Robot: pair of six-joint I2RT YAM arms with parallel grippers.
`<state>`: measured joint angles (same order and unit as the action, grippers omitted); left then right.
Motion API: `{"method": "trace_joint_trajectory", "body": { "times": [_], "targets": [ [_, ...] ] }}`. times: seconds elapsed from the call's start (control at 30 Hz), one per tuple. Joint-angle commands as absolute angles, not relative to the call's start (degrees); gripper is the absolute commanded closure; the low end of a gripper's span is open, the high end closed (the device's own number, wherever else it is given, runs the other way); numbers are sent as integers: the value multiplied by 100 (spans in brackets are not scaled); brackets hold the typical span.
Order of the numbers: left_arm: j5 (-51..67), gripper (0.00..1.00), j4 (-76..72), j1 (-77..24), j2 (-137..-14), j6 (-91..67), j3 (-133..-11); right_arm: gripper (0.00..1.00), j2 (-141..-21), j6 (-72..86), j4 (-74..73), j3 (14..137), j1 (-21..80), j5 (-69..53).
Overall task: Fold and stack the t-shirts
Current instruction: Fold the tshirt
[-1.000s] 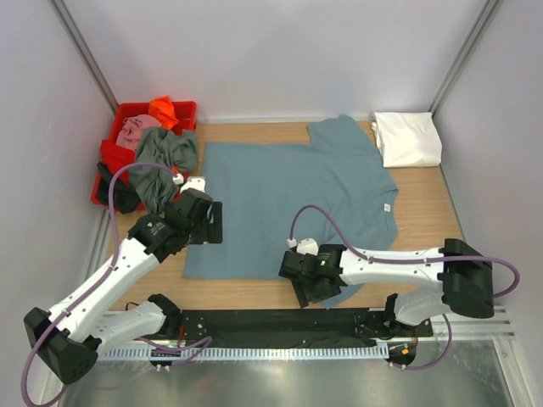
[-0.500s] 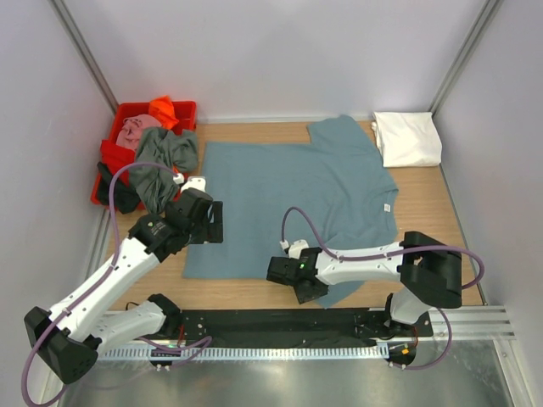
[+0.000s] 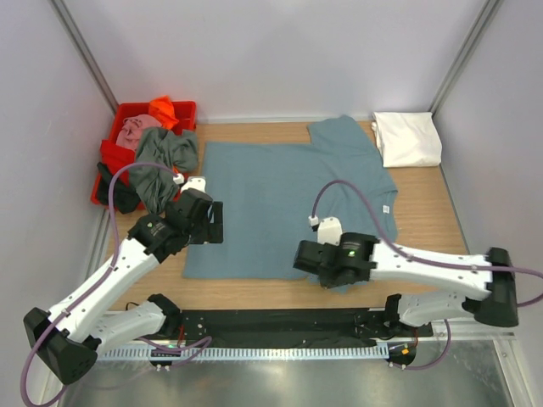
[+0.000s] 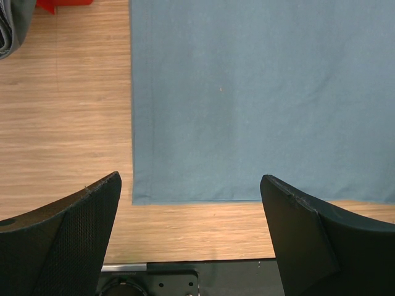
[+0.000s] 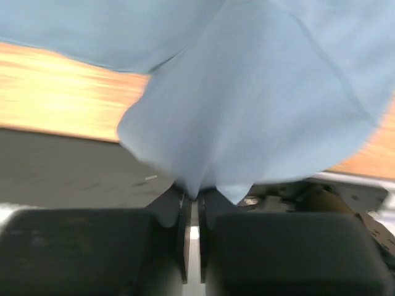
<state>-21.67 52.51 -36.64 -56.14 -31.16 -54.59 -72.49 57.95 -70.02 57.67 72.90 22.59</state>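
Seen from above, the teal-blue t-shirt (image 3: 280, 191) lies spread across the middle of the table (image 3: 424, 212), with the left gripper (image 3: 209, 222) at its lower left edge and the right gripper (image 3: 333, 275) at its lower right sleeve. In the left wrist view, the left fingers (image 4: 74, 234) stand wide apart and empty over the shirt's bottom corner. In the right wrist view, the right fingers (image 5: 179, 216) are clenched on a pinch of teal cloth at bottom centre.

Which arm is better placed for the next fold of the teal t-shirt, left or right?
Right, probably. The right claw is shut on cloth at the near edge of the teal t-shirt, so it can fold at once. The left claw hangs open over the shirt's near-left corner, holding nothing.
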Motion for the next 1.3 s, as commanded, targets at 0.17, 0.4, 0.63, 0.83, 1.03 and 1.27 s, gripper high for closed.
{"method": "trace_joint_trajectory", "body": {
  "times": [0.17, 0.4, 0.63, 0.83, 1.03, 1.27],
  "targets": [
    [-2206, 5, 5080, -3691, -5511, -3182, -5484, 21, -5986, 6423, -8648, 6451, 7286, 2170],
    [-2118, 5, 5063, -3700, -5581, -3164, -5476, 20, -6011, 6215, -7467, 5969, 7286, 1866],
    [-2118, 5, 5054, -3709, -5555, -3182, -5458, 31, -6793, 5969, -5091, 5194, 7286, 2028],
    [-2109, 6, 5063, -3744, -5607, -3173, -5476, 46, -7936, 5572, -4088, 5398, 6769, 2329],
    [-2162, 5, 5063, -3832, -5511, -3190, -5449, 45, -6956, 6054, -2656, 3433, 5479, 1118],
    [-2118, 5, 5062, -3841, -5572, -3164, -5458, 30, -4488, 6977, -3662, 2381, 4457, 1080]
  ]
}}
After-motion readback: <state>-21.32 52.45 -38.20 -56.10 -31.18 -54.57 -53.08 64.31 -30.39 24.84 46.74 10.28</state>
